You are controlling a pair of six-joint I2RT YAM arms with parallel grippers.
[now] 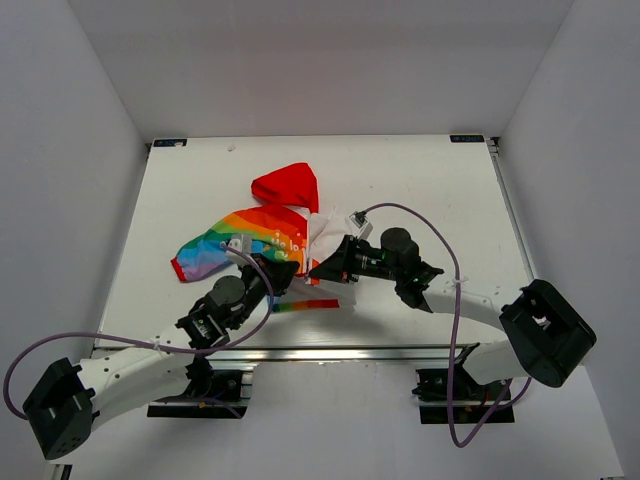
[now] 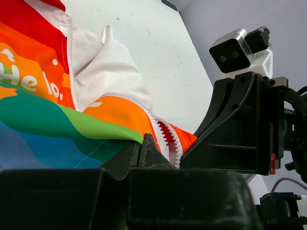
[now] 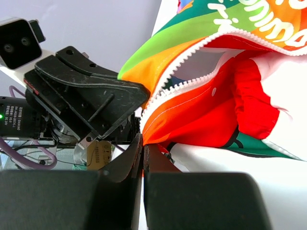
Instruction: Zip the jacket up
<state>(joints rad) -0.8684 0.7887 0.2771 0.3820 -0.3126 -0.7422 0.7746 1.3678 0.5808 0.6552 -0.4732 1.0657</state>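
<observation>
Counting one jacket [image 1: 265,235], lying unzipped on the worktop [image 1: 430,180]. Counting two tools, both meeting at its near hem: left tool [image 2: 141,151] pinching closed on rainbow fabric; right tool [image 3: 143,148] clamping closed, seemingly on the orange zipper edge.

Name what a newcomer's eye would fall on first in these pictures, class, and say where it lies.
The jacket, rainbow-striped with a red hood, lies in the middle of the table, its white zipper open. At its near hem the left gripper and right gripper meet, both apparently shut on fabric.
</observation>
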